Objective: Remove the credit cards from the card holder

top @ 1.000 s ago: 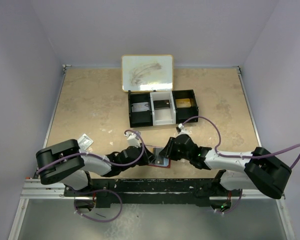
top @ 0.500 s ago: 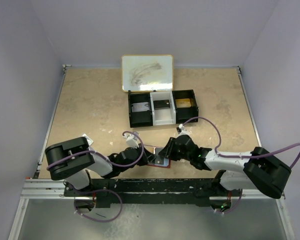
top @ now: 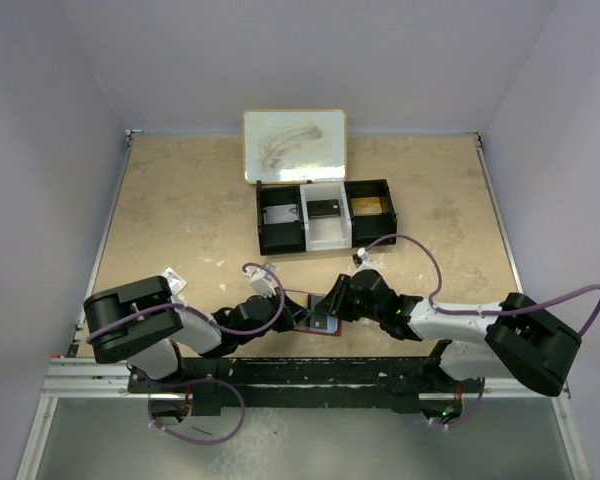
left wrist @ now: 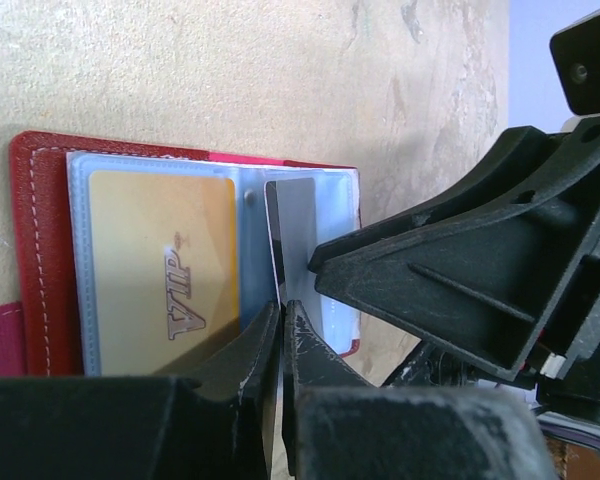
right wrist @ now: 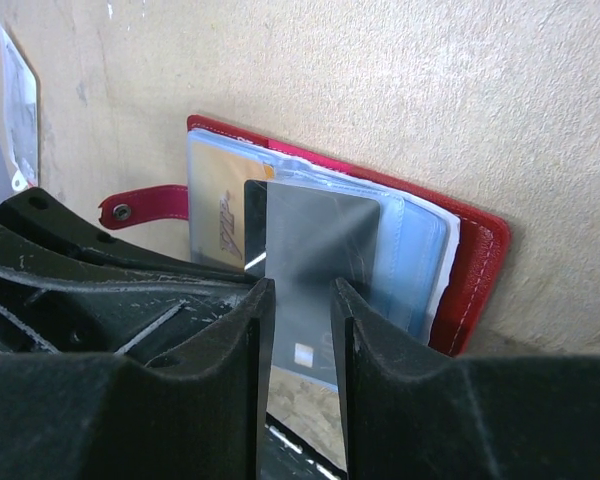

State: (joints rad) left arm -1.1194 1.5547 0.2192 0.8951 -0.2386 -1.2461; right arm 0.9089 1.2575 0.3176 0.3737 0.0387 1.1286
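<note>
Both hands at the open card holder [left wrist: 42, 250], near desk [top: 180, 220] edge.
R hand [right wrist: 298, 335] rests on a grey card [right wrist: 315, 260] part-out of a sleeve; L hand [left wrist: 281, 335] pinched shut on that card's edge, by the gold VIP card [left wrist: 160, 260].

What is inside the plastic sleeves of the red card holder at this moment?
In the card holder, one sleeve holds a gold VIP card. A dark grey card sticks out, its edge between the left gripper fingers. The sleeves underneath are covered, so other cards cannot be seen.
</note>
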